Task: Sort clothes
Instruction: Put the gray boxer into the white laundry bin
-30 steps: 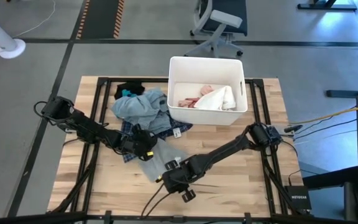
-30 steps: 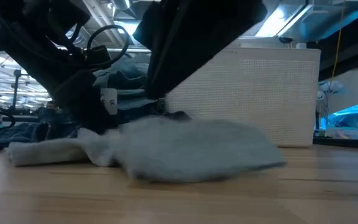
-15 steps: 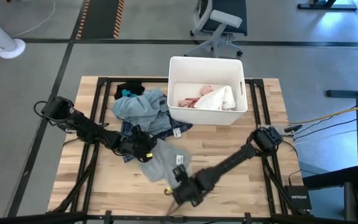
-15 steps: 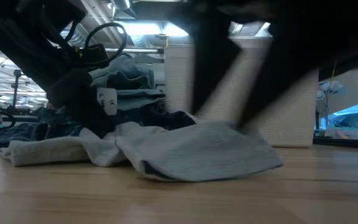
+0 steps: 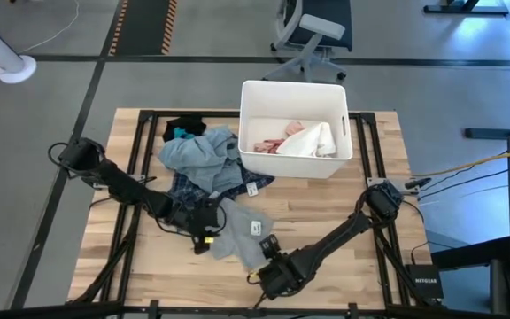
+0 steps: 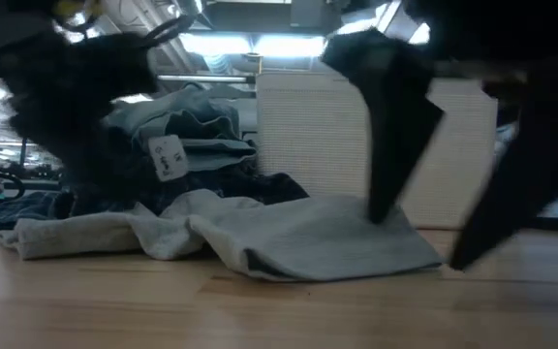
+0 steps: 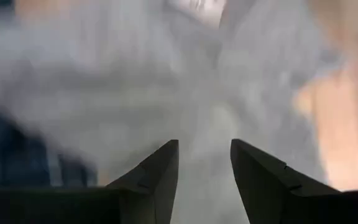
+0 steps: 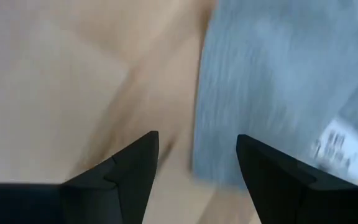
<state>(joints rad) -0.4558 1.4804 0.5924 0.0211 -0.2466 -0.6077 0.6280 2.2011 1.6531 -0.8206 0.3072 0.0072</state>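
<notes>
Sorting was partly complete: pink and white garments (image 5: 295,139) lay in the bin (image 5: 248,124), while a heap (image 5: 200,158) and a grey garment (image 5: 240,232) remained on the table (image 5: 326,213), with the left gripper (image 5: 204,237) and right gripper (image 5: 268,276) both open and empty.

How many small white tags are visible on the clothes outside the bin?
2. One tag is on the light grey garment spread near the table's front; another tag is at the clothes pile's edge beside the white bin. More may be hidden in folds.

The left gripper (image 7: 204,163) stood with its two dark fingers (image 7: 157,177) apart over a light blue-grey garment (image 7: 135,93). Dark blue plaid fabric (image 7: 5,155) and bare wooden table (image 7: 347,106) flanked the garment.
</notes>
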